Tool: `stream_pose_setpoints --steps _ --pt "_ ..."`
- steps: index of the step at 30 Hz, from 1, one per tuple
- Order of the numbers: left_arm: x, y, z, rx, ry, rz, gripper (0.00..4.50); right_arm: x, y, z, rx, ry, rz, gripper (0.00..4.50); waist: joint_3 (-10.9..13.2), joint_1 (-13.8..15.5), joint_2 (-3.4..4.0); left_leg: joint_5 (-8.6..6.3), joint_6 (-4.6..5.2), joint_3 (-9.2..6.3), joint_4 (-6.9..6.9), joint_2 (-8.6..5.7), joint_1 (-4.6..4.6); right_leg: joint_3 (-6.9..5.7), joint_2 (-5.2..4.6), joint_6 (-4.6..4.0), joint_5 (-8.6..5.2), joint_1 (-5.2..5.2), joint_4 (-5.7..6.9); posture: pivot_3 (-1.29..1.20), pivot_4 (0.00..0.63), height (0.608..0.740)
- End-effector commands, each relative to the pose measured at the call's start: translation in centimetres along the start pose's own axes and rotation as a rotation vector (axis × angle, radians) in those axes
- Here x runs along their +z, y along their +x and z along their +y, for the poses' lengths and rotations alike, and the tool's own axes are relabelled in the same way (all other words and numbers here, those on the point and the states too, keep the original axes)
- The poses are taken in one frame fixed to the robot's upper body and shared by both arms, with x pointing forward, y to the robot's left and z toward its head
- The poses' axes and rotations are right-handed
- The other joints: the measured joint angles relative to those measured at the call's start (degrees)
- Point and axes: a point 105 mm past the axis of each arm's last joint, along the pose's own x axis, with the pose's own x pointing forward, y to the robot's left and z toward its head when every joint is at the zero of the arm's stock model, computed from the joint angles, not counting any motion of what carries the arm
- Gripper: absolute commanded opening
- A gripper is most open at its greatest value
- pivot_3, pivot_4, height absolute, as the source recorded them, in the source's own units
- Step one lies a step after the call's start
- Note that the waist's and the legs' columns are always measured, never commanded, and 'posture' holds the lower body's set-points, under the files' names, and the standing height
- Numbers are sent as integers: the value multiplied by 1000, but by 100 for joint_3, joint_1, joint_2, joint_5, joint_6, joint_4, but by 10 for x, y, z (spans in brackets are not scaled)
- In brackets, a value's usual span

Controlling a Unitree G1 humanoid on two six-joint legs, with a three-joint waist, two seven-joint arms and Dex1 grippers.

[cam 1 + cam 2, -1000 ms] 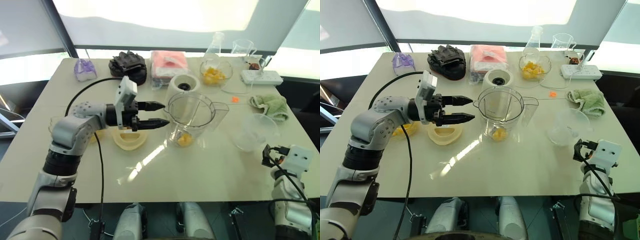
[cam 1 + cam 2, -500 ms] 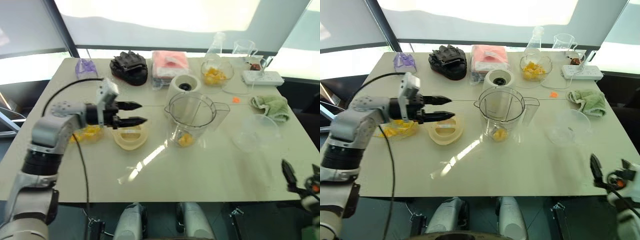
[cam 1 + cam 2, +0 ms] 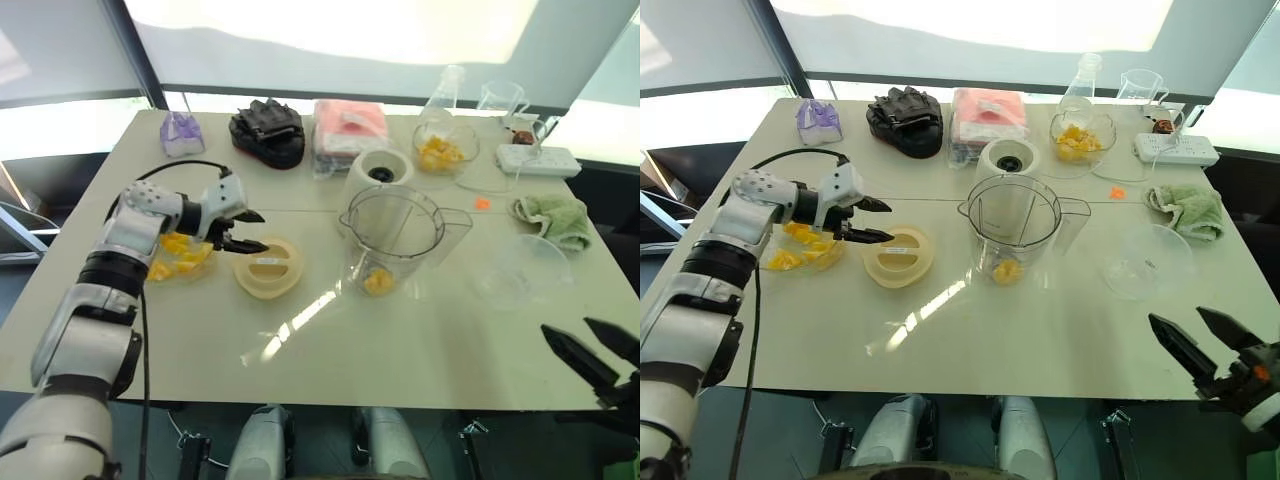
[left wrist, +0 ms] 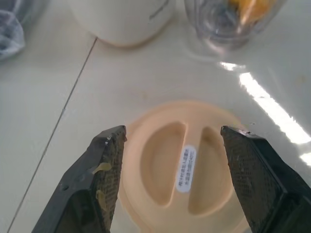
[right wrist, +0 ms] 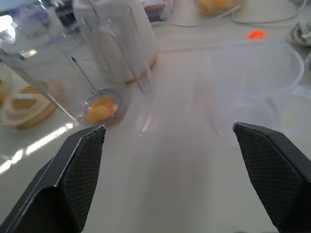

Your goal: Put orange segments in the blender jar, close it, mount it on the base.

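I'm holding my left gripper (image 3: 872, 221) angled down, fingers apart, over the flat cream round lid (image 3: 899, 256); my right gripper (image 3: 1200, 345) is hovering wide open off the pale table (image 3: 1040, 330) edge.

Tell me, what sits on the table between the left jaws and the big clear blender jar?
A flat cream round lid, seen in both eye views, lies between the left gripper and the blender jar.

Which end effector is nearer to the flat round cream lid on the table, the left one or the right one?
The left. The left end effector hovers open at the flat round cream lid, beside its edge. The right end effector is open, far across the table near its front corner.
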Motion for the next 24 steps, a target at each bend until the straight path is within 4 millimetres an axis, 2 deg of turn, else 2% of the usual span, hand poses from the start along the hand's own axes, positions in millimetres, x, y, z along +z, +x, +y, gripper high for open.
stream_pose_setpoints --steps 1,7,11,16,20,24 --pt "3 0 6 -30 120 75 3257 15 -9 17 73 -41 15 4433 3 9 -24 -3 5 -1 0 1 -1 0 1 1 0 0 -3 0 150 740" --pt "5 17 0 -145 165 157 3257 17 10 56 174 -86 0 4433 5 53 -39 -16 24 1 0 10 0 -2 -2 8 -4 1 -10 0 150 740" --pt "7 26 -3 -173 114 151 3257 22 24 77 204 -44 -72 4433 4 66 -41 -16 24 1 0 10 0 -2 -2 8 -3 1 -10 0 150 740" --pt "2 28 -8 -223 112 198 3257 16 32 85 196 -10 -88 4433 3 104 -45 -16 24 1 0 3 -2 -3 1 8 -3 2 -9 0 150 740" --pt "-11 37 -11 -213 119 277 3257 11 37 88 197 9 -99 4433 0 114 -50 -16 25 1 3 4 -4 -3 -1 8 -3 4 -9 0 150 740" --pt "-13 48 -16 -208 77 259 3257 8 42 87 181 11 -116 4433 -2 107 -55 -15 25 0 8 8 -3 -3 -3 9 -2 6 -7 0 150 740"
